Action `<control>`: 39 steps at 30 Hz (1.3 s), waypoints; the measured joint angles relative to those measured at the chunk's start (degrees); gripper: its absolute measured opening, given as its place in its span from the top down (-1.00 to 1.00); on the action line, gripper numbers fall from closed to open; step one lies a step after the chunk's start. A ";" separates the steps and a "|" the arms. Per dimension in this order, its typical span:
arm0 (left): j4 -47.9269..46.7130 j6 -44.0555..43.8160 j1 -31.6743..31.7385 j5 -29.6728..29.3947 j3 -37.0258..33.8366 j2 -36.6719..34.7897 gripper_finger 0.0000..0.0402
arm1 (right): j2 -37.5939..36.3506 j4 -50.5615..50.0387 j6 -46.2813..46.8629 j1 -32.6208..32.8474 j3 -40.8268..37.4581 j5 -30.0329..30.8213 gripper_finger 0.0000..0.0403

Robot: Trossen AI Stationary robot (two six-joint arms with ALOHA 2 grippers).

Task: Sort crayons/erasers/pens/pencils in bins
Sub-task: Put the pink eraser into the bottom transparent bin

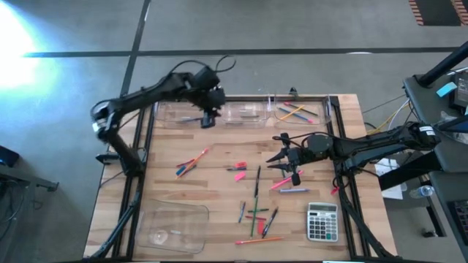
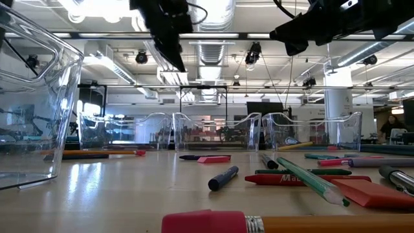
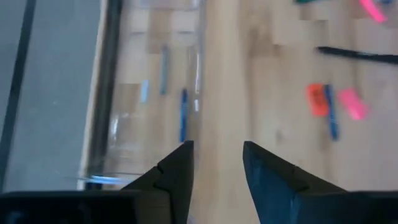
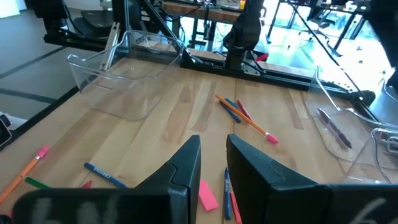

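Hovering above the leftmost bin [image 1: 175,113], the left pincer [image 1: 208,119] is held apart; the right pincer [image 1: 281,162], over the worktop [image 1: 219,164], is parted and empty.

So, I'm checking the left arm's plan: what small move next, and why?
Probably lift the left pincer clear of the left tub: it stands open and empty, a blue pen lies in the tub below, and loose pens litter the table.

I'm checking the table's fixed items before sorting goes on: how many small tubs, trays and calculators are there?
Small tubs: 3
Tray: 1
Calculator: 1
Total: 5
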 joint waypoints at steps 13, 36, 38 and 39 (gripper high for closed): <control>39.26 -14.45 -10.96 0.44 -41.61 -30.57 0.73 | 5.90 4.73 12.91 -0.66 0.30 7.03 0.56; 64.34 -25.15 -21.29 -3.14 -65.65 -39.67 0.79 | 30.00 6.36 33.13 -0.72 9.66 8.26 0.03; 64.10 -25.13 -21.85 -3.34 -65.90 -39.68 0.79 | 32.56 6.09 36.91 -0.72 11.10 8.26 -0.05; 64.22 -25.15 -22.01 -3.34 -65.94 -39.62 0.79 | 33.89 5.82 38.97 -0.72 11.72 8.26 -0.09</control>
